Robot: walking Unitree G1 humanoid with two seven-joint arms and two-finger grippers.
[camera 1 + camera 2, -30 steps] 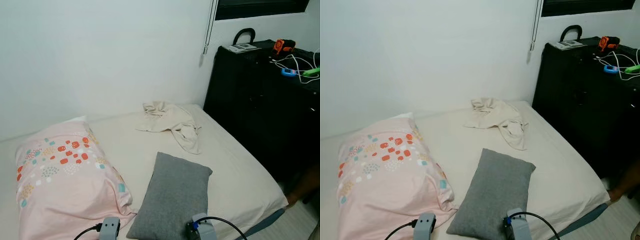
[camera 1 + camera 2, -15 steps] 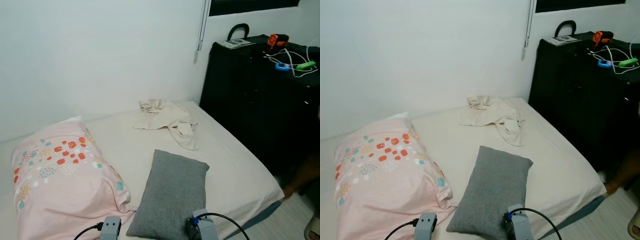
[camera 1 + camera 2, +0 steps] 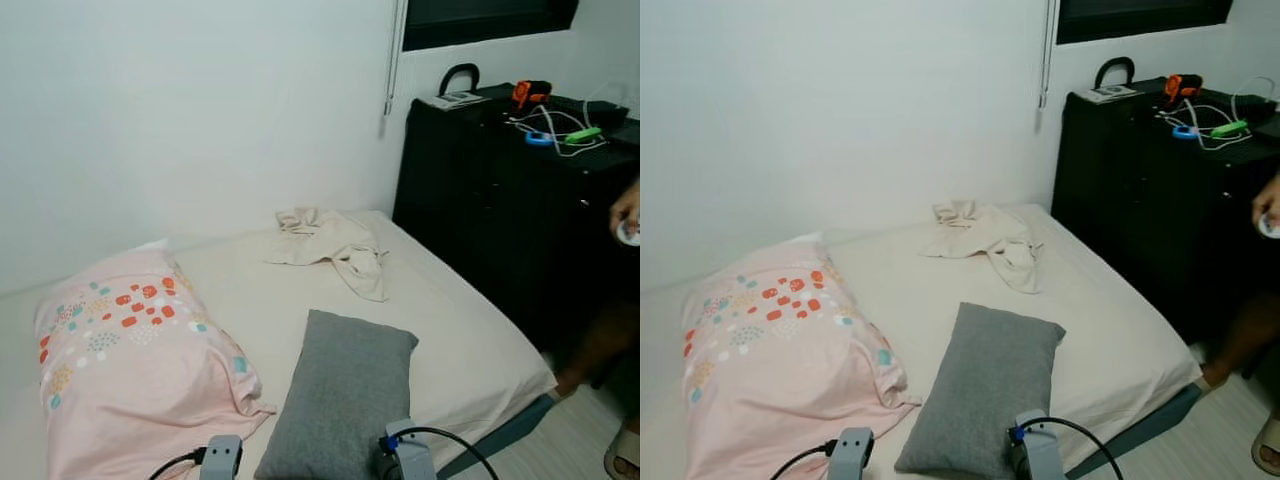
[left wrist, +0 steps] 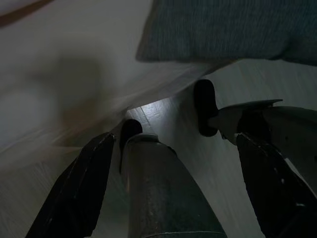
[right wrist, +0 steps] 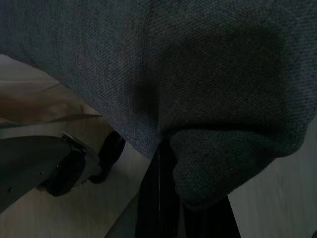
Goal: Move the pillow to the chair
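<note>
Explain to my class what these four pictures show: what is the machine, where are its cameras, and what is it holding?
A humanoid robot stands at a bed. Two pictures come from its head, looking down; two come from cameras on its wrists. On the bed lie a grey pillow, a pink patterned pillow and a crumpled cream cloth. The right gripper looks shut on the grey pillow's near edge. The left gripper is open, holding nothing.

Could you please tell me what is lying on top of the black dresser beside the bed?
The black dresser carries an orange tool, white cables, a booklet and a black handle; its far end is out of frame.
</note>
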